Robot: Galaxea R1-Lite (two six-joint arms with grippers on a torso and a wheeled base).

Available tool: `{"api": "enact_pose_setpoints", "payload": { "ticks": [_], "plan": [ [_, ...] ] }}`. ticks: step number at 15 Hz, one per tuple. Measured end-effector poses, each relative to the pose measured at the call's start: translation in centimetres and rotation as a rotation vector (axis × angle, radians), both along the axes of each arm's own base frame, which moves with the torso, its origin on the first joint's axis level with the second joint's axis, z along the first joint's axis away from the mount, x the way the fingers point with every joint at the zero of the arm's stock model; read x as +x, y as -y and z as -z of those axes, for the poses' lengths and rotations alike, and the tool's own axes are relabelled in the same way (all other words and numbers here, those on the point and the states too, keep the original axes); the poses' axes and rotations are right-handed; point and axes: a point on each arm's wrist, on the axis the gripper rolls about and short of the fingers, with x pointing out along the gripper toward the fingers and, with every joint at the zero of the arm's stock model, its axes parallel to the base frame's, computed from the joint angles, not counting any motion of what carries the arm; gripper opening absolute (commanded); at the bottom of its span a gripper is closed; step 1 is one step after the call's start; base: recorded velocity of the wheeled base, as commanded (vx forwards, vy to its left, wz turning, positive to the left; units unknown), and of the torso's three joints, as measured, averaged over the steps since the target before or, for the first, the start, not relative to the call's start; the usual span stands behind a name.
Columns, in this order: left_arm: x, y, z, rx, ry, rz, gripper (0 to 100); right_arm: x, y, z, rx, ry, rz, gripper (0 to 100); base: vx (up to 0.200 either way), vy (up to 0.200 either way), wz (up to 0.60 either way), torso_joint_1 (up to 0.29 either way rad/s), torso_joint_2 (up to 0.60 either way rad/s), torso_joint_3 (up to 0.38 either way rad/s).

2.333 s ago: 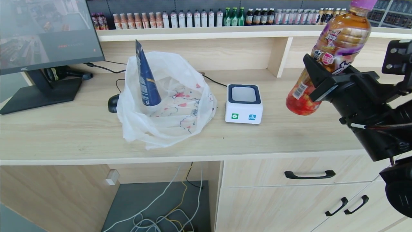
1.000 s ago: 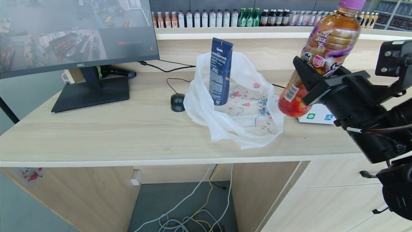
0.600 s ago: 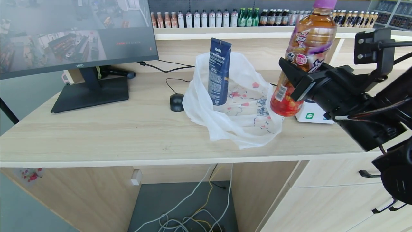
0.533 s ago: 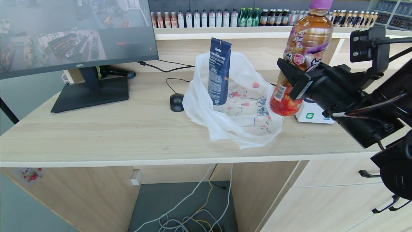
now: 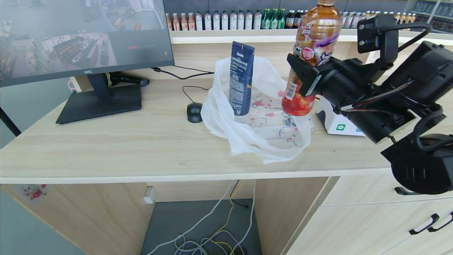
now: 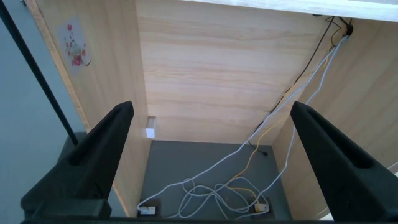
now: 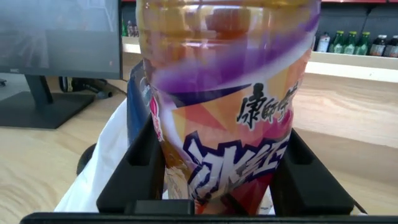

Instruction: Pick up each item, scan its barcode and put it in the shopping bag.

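My right gripper (image 5: 311, 72) is shut on a drink bottle (image 5: 308, 60) with amber tea and a purple label, held nearly upright above the right rim of the white shopping bag (image 5: 258, 117). The bottle (image 7: 230, 106) sits between the black fingers (image 7: 140, 165) in the right wrist view, with the bag (image 7: 102, 177) below it. A dark blue tube (image 5: 241, 78) stands upright inside the bag. The white barcode scanner (image 5: 338, 120) rests on the counter just right of the bag, partly behind the arm. My left gripper (image 6: 211, 162) hangs open below counter level, facing the cabinet panel and floor cables.
A monitor (image 5: 81, 39) on a black stand occupies the counter's left, with a black mouse (image 5: 194, 112) beside the bag. A back shelf holds several bottles (image 5: 247, 19). Drawers with black handles (image 5: 424, 225) sit under the counter at right; loose cables (image 5: 208, 237) lie on the floor.
The camera swung left early on. Since then my right arm has carried the bottle leftward, from beside the scanner to above the bag's right rim.
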Motion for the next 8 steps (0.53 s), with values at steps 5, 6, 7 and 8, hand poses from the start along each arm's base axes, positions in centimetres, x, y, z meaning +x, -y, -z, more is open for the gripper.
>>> {"api": "enact_pose_setpoints", "payload": {
  "ticks": [5, 6, 7, 8],
  "plan": [
    [0.0, 0.0, 0.0, 0.0, 0.0, 0.0, 100, 2.0, -1.0, 1.5, 0.034, -0.056, -0.025, 0, 0.0, 0.0, 0.0, 0.0, 0.0, 0.0],
    [0.0, 0.0, 0.0, 0.0, 0.0, 0.0, 100, 2.4, -1.2, 1.7, 0.035, -0.059, -0.026, 0, 0.0, 0.0, 0.0, 0.0, 0.0, 0.0],
    [0.0, 0.0, 0.0, 0.0, 0.0, 0.0, 100, 2.9, -1.3, 1.8, 0.032, -0.057, -0.03, 0, 0.0, 0.0, 0.0, 0.0, 0.0, 0.0],
    [0.0, 0.0, 0.0, 0.0, 0.0, 0.0, 100, 3.5, -1.3, 1.9, 0.029, -0.054, -0.033, 0, 0.0, 0.0, 0.0, 0.0, 0.0, 0.0]
  ]
}}
